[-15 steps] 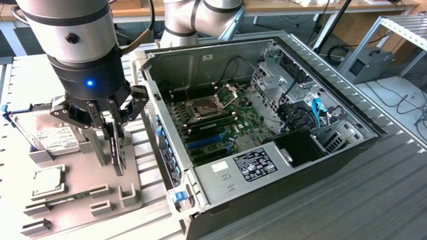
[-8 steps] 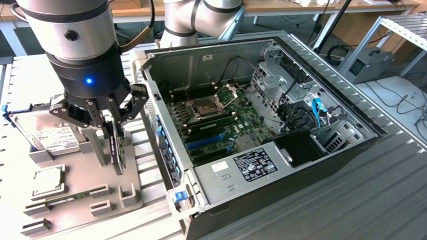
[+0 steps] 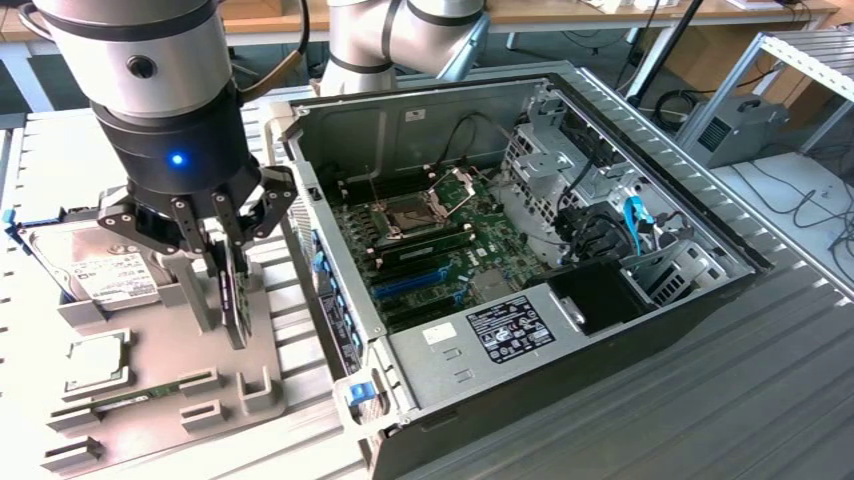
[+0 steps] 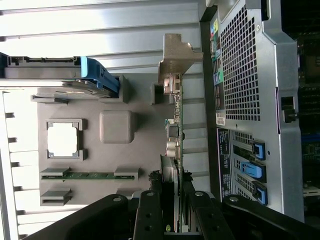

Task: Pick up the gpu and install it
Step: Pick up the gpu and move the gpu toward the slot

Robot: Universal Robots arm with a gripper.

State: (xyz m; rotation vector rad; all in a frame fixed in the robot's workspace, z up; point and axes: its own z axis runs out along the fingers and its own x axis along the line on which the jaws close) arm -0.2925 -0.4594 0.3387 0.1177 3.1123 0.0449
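Observation:
The gpu [image 3: 238, 300] stands on edge between my fingers, just over the grey holder tray [image 3: 167, 335] at the exterior view's left. My gripper [image 3: 224, 290] is shut on it from above. In the wrist view the gpu [image 4: 175, 135] appears edge-on as a thin green board, its silver end bracket [image 4: 177, 55] pointing away from my gripper [image 4: 172, 187]. The black fingers [image 4: 150, 210] clamp both faces of the card. The open computer case [image 3: 534, 250] lies beside the tray, with its motherboard [image 3: 441, 240] and blue slots [image 3: 407, 282] exposed.
On the tray rest a silver hard drive [image 3: 100, 270], a square processor [image 3: 96, 360] and a narrow memory stick [image 3: 134, 398]. The case's perforated rear wall [image 4: 245, 75] stands close beside the card. Cables and drive cages [image 3: 627, 225] fill the case's far end.

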